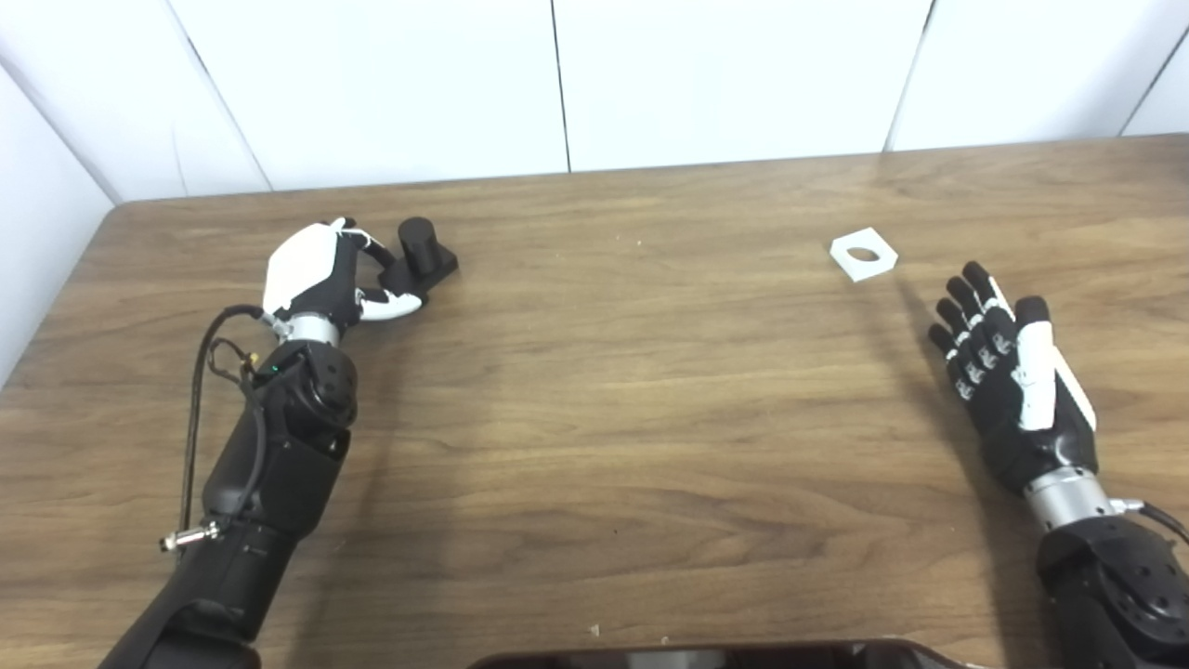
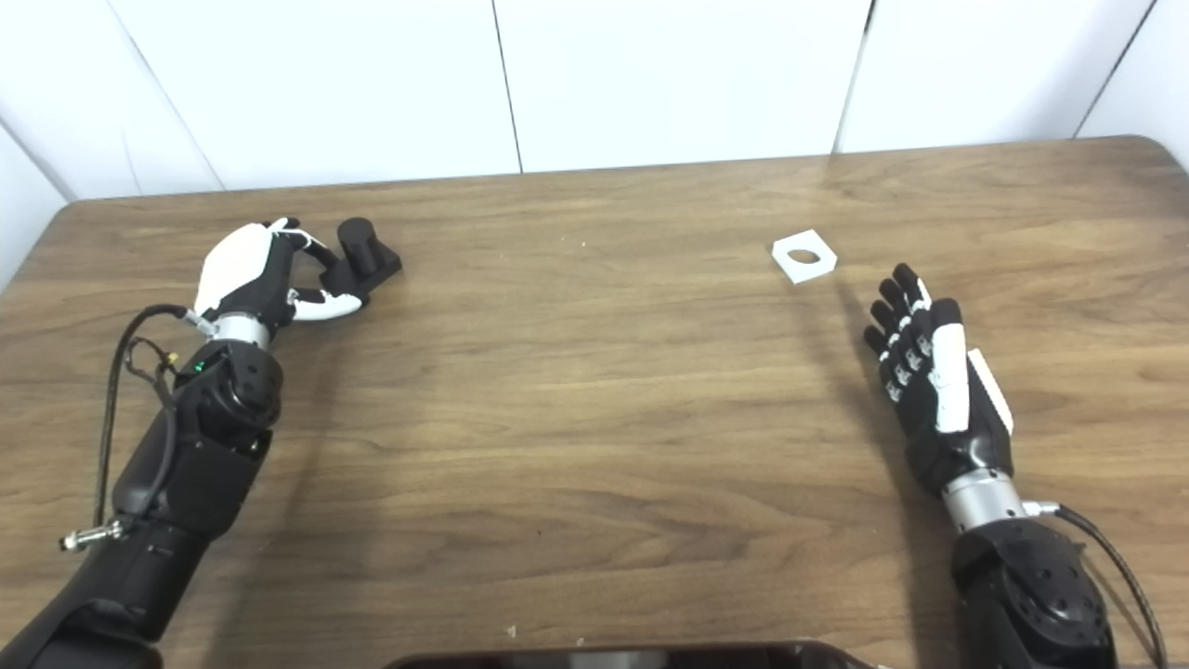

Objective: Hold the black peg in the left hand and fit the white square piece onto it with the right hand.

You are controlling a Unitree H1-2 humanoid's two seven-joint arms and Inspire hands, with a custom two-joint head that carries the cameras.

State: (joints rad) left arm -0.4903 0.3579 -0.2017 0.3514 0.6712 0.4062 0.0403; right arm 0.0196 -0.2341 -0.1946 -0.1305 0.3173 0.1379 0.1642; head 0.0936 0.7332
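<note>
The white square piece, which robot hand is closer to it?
Right. The right hand lies open just short of the white square piece, not touching; the left hand is far across the table at the black peg.

Bright, even light; soft shadows

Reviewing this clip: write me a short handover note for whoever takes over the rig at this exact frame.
Left hand: fingers curled around the base of the black peg, which stands upright on the table; a firm hold cannot be confirmed.
Right hand: open, empty, short of the white square piece.
White square piece: flat on the table, hole up, untouched.
Done: left hand at the peg.
Left: secure and lift the peg, pick up the piece, fit it on.
</note>
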